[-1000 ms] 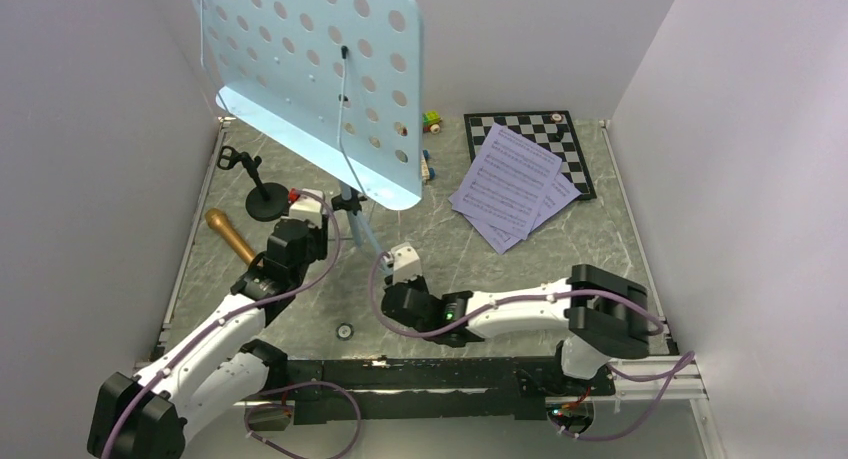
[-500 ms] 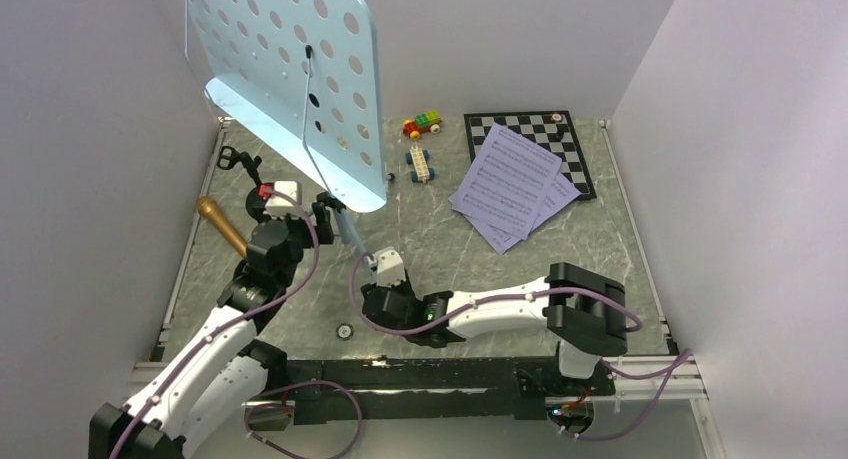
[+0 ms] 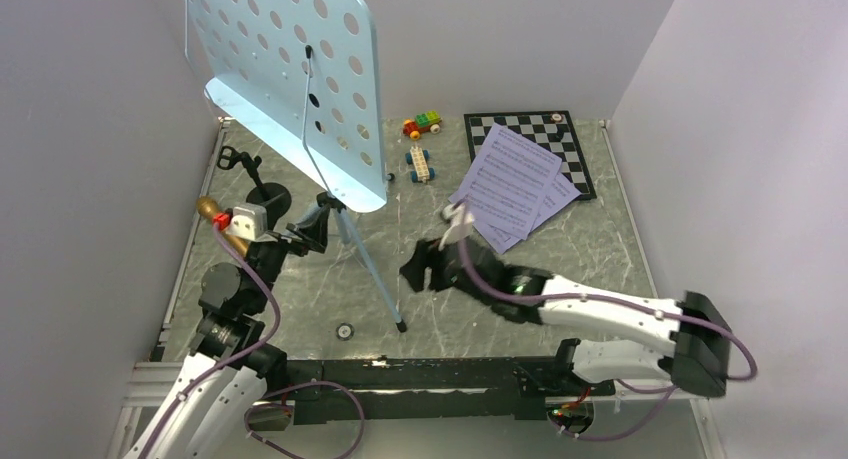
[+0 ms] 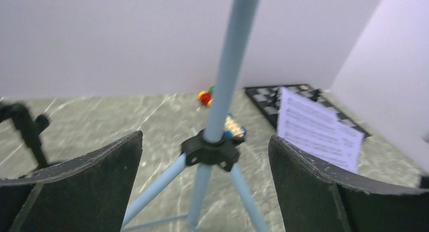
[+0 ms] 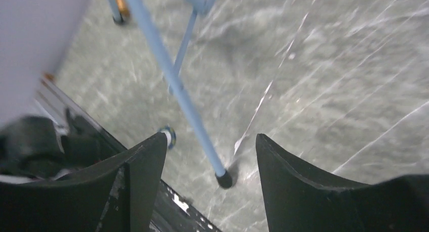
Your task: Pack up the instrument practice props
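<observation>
1. The right gripper (image 5: 210, 141) is hovering, fingers apart and empty, just beside the music stand's (image 3: 290, 79) nearest foot (image 5: 224, 179).
2. The left gripper (image 4: 205, 141) is facing the stand's tripod hub (image 4: 211, 150), fingers spread, touching nothing.
3. The stand is standing upright between the 2 grippers. It is probably top-heavy with slick tubes, so the hub is offering the firmest hold.
4. Beyond it, rightward, sheet-music pages (image 3: 510, 184) are lying, likely floppy.

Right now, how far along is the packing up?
Nothing looks packed yet. In hand: the left gripper has its jaws open either side of the pole of the music stand, not closed; the right gripper is open near one foot. Remaining: the stand is fully set up, sheet music lies partly on the chessboard, and the microphone and mic stand sit far left.
</observation>
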`<act>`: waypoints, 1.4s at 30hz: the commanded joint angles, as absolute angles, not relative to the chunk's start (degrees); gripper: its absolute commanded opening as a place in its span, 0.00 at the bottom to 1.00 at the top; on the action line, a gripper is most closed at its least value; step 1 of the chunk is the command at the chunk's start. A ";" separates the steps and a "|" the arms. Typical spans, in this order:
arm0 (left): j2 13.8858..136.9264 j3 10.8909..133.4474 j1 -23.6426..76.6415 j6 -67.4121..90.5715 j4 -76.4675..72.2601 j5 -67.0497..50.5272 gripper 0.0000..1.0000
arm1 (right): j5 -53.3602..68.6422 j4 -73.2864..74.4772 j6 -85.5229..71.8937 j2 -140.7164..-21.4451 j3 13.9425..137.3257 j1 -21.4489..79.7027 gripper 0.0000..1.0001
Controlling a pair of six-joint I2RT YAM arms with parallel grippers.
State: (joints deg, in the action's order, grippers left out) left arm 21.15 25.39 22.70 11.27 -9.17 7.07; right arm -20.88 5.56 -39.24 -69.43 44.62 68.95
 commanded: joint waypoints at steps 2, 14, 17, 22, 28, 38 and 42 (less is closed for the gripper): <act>28.40 28.43 20.97 12.04 -19.54 -6.94 0.99 | 0.31 -3.54 -35.37 -60.64 41.87 55.18 0.68; 39.88 34.41 10.39 19.16 -33.10 -16.65 0.87 | 10.48 -7.14 -32.47 -67.14 50.00 49.42 0.66; 42.08 37.02 8.77 19.64 -33.78 -18.22 0.84 | 14.17 -10.84 -34.84 -69.21 50.23 47.46 0.66; 46.31 40.91 8.61 19.40 -33.90 -20.82 0.82 | 16.69 -14.55 -35.86 -72.31 51.41 46.35 0.66; 50.02 42.27 8.61 20.31 -35.48 -22.37 0.77 | 19.49 -16.50 -38.08 -76.10 54.56 45.08 0.68; 53.42 44.78 8.61 21.53 -38.57 -23.58 0.63 | 23.59 -21.81 -47.33 -80.21 55.99 42.46 0.69; 54.05 46.46 8.61 20.30 -37.47 -25.35 0.38 | 24.30 -21.56 -49.15 -81.24 56.04 41.98 0.69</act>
